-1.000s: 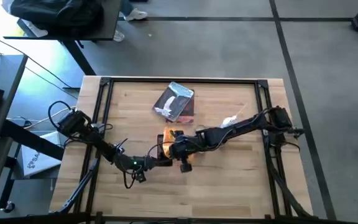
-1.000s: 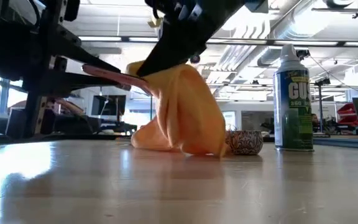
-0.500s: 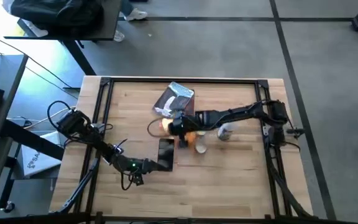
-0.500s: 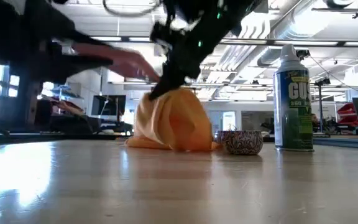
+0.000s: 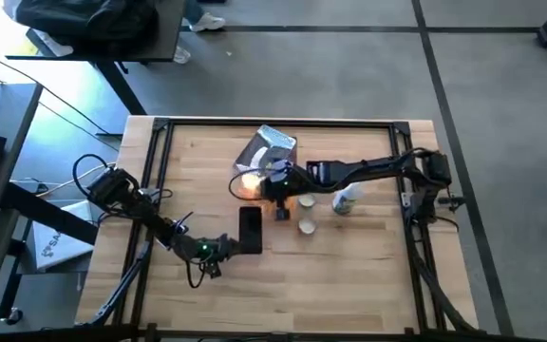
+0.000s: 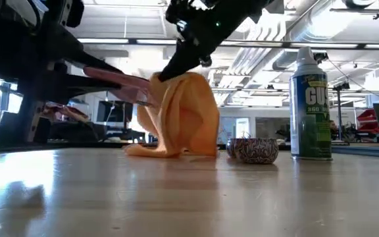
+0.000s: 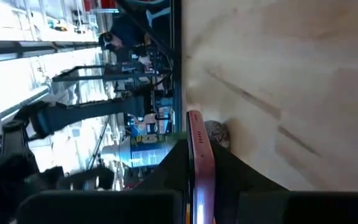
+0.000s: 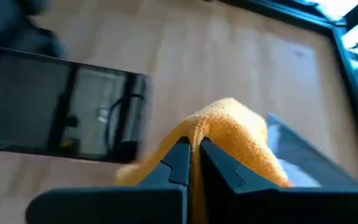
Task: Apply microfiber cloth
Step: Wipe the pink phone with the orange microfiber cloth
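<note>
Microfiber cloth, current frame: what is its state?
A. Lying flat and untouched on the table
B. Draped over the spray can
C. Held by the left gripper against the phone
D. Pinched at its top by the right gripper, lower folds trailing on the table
D: the right gripper is shut on a peak of the microfiber cloth, whose lower folds rest on the table; the left gripper holds the phone apart from it.
</note>
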